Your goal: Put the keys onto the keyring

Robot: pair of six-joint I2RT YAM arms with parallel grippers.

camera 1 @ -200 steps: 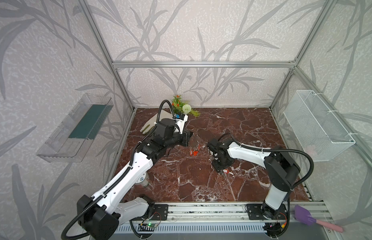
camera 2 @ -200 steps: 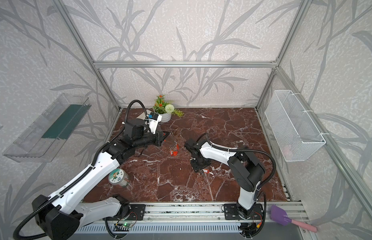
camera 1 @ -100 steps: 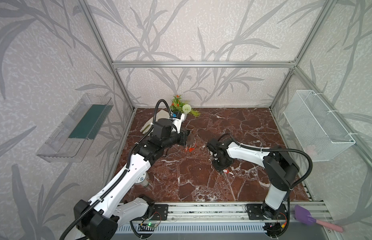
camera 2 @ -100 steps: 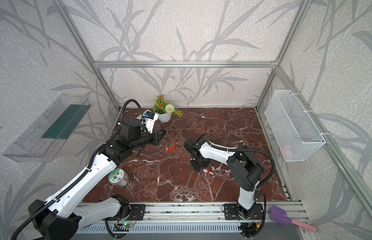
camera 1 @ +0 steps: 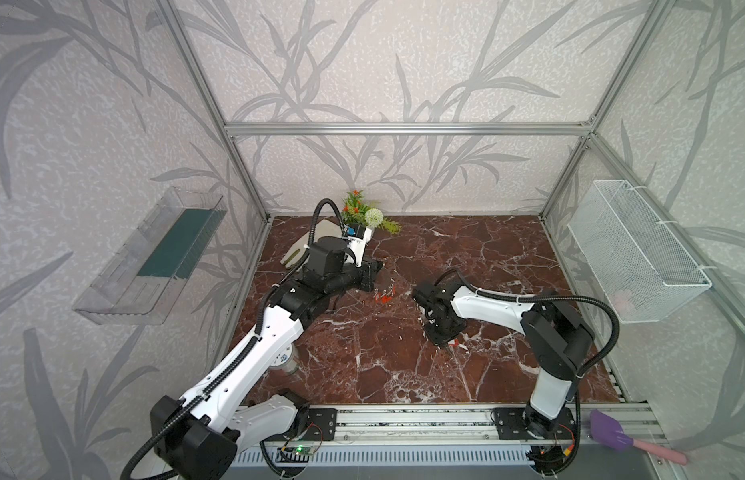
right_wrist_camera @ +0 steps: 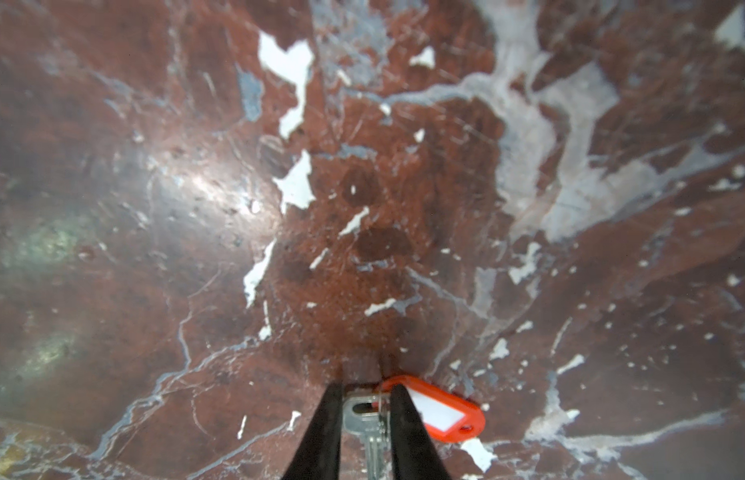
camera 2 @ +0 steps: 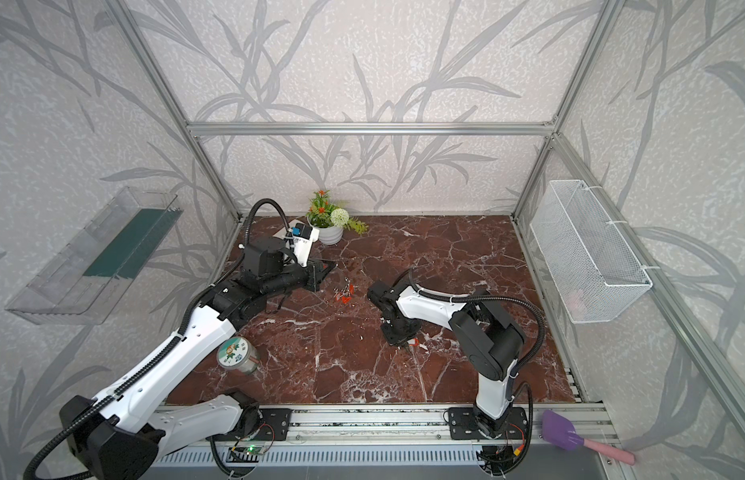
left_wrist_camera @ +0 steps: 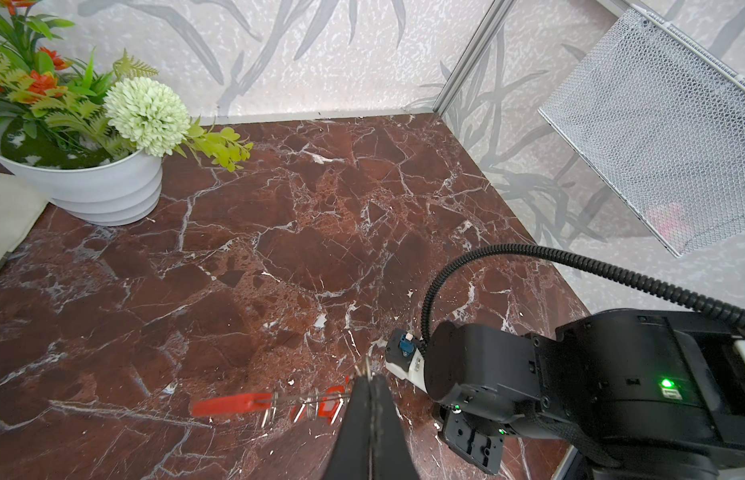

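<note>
Left pincer [left_wrist_camera: 368, 376], keyring [left_wrist_camera: 231, 405] shifted slightly rearward; right pincer [right_wrist_camera: 366, 388] narrowed around key [right_wrist_camera: 359, 412].

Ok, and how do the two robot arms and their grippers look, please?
Both are white link shells joined by black housings: left arm, right arm. A black ribbed cable loops over each. The left gripper and right gripper each end in two thin, black, tapering fingers. A small green light glows on the right arm's black housing.
</note>
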